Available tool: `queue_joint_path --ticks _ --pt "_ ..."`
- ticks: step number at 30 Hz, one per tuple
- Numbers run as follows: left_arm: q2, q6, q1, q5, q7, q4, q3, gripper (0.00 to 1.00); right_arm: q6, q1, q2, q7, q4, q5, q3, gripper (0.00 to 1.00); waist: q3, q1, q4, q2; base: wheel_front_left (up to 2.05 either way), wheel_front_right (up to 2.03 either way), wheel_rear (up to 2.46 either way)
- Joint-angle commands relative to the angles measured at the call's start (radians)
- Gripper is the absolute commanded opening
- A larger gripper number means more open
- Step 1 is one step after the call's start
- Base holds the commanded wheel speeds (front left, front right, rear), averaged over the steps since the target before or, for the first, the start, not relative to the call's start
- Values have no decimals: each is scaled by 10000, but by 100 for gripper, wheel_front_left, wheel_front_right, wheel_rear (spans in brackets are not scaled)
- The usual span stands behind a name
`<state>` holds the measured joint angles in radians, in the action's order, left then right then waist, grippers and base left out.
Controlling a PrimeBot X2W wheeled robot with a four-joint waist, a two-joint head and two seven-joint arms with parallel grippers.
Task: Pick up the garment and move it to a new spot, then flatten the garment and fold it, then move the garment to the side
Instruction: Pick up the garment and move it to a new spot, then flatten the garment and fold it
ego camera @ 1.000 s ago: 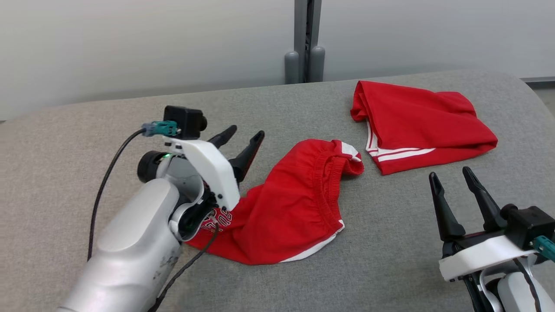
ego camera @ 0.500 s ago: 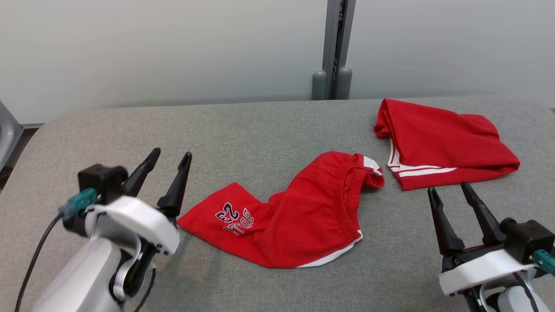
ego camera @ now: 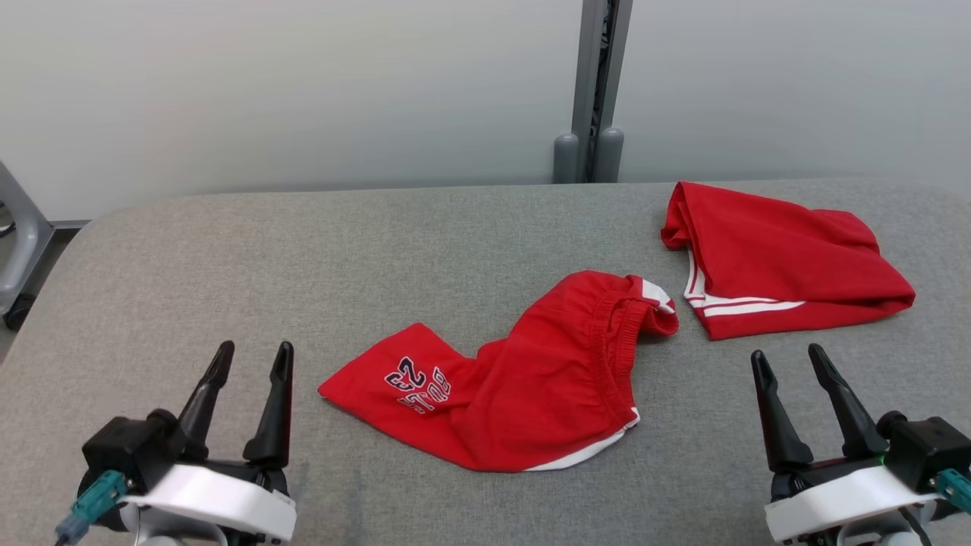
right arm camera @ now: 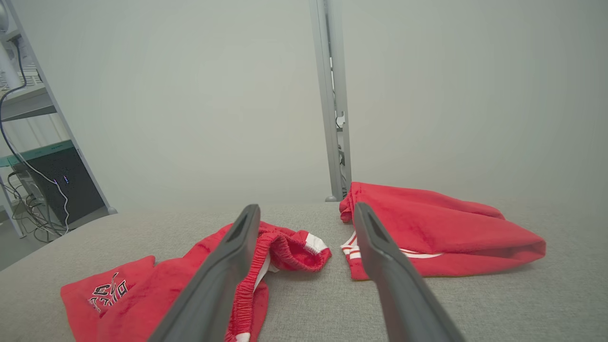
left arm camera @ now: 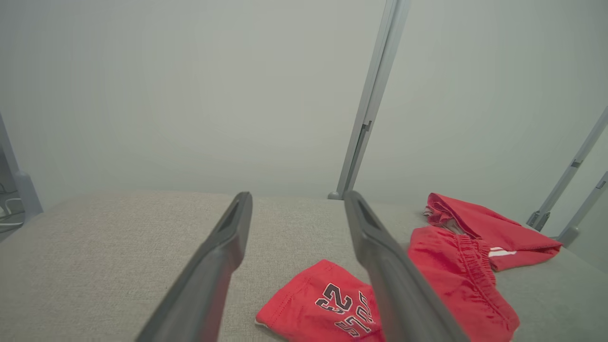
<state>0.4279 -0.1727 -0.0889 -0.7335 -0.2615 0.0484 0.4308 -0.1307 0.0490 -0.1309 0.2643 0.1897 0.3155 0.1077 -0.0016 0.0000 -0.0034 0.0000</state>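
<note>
The garment [ego camera: 523, 379] is a pair of red shorts with white trim and a dark number print, lying crumpled and part-twisted mid-table. In the left wrist view the garment [left arm camera: 304, 299] lies below right of the fingers. In the right wrist view the garment [right arm camera: 142, 285] sits at lower left. My left gripper [ego camera: 255, 353] [left arm camera: 297, 199] stands open at the lower left, a short gap left of the printed leg end, holding nothing. Near the front right my right gripper [ego camera: 787, 355] [right arm camera: 306, 211] is open and empty, apart from the cloth.
A second red garment [ego camera: 781, 262] [right arm camera: 437, 228] [left arm camera: 489, 232] with white stripes lies folded at the back right. The grey fabric-covered table [ego camera: 379, 250] has rounded corners. A grey post [ego camera: 595, 91] stands behind it against a pale wall. A rack with cables [right arm camera: 28, 180] stands off to the left.
My left arm has drawn back from above the shorts' printed end to the lower left, still open. The head camera has shifted. The right gripper and both garments stay put.
</note>
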Motion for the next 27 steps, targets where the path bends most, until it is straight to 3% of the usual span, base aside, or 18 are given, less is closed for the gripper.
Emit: queue_joint_path --ticks 1,14,27 --pt "-74 61 113 221 -31 -192 -214 100 -3 -102 -45 -1 -61 -32 -23 100 4 0 19 0 0 0 0" --pt "-1415 995 1389 1759 -25 -420 -1619 100 -3 -119 -94 -1 -152 10 -64 100 17 0 -46 0 0 0 0" --pt "-1683 1387 1204 2129 -27 190 -1902 100 -3 67 -154 -1 -26 40 28 100 13 0 -156 0 0 0 0"
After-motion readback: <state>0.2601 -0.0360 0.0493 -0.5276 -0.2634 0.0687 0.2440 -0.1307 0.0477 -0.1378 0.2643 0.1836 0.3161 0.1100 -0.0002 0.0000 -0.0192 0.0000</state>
